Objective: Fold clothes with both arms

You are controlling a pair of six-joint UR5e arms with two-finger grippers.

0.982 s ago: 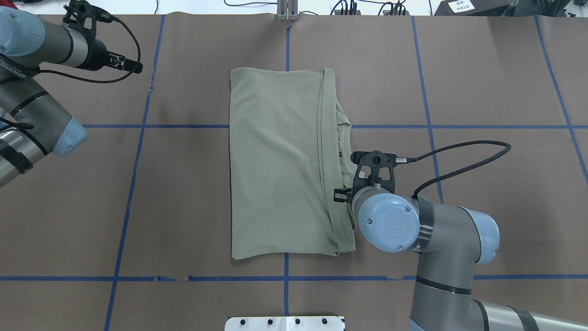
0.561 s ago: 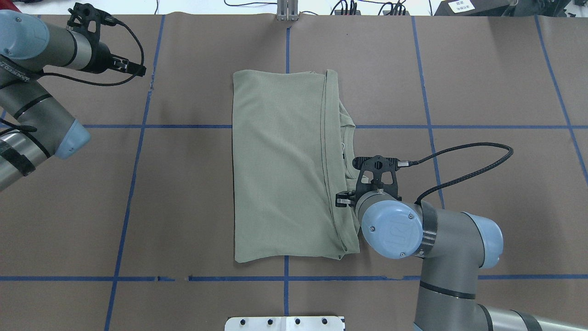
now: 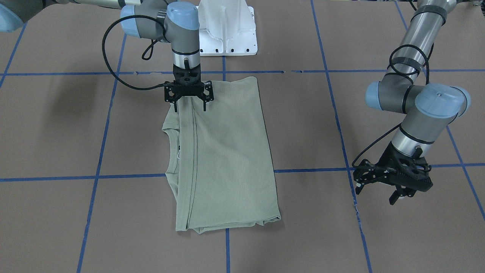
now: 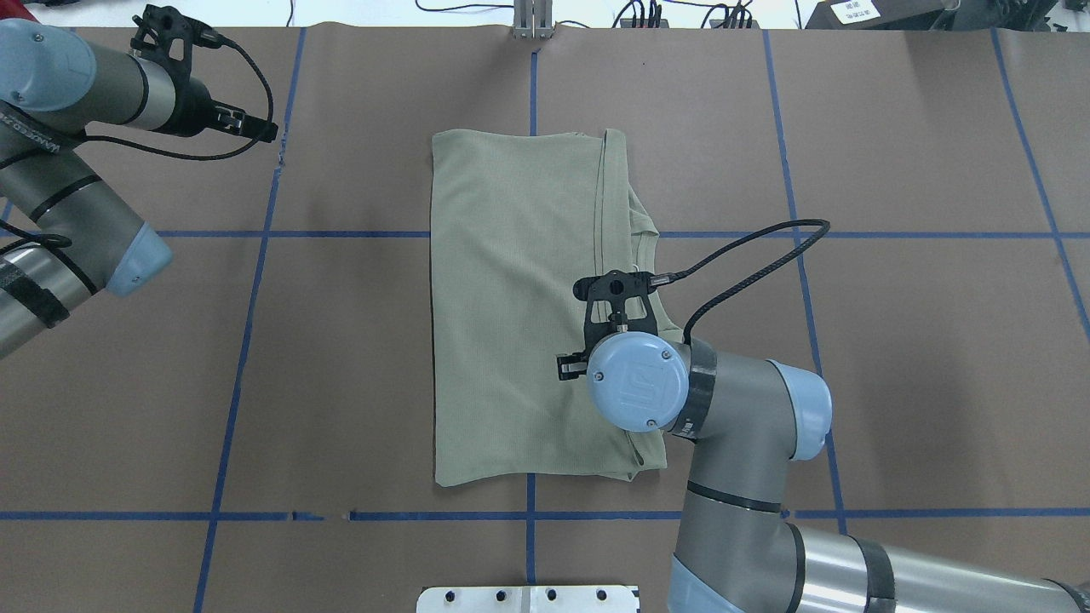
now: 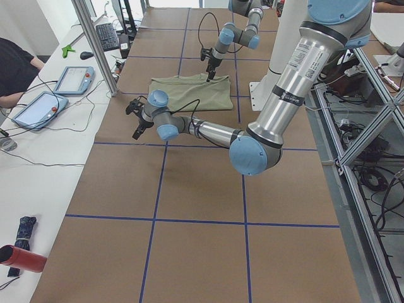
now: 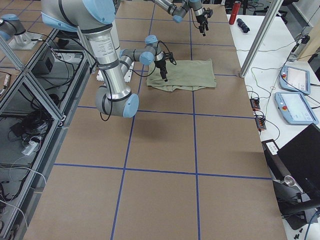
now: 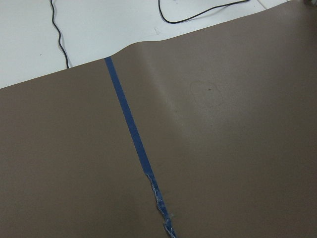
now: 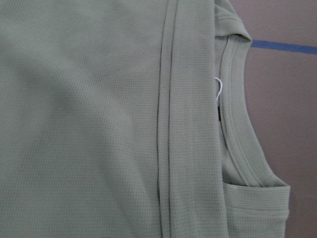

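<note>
Shirt [image 4: 511,306] mid-worktop [image 4: 894,383], folded to a long rectangle, collar peeking out. Right pincer [image 3: 190,110] above its collar-side edge, jaws apart, empty. Left pincer [image 3: 376,192] apart, well off. Probably one cross-fold left.

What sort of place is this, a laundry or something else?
Most likely a robotics research lab: a left arm and right arm reach over a table gridded with blue tape, with one shirt on it, and control tablets lie alongside.
</note>
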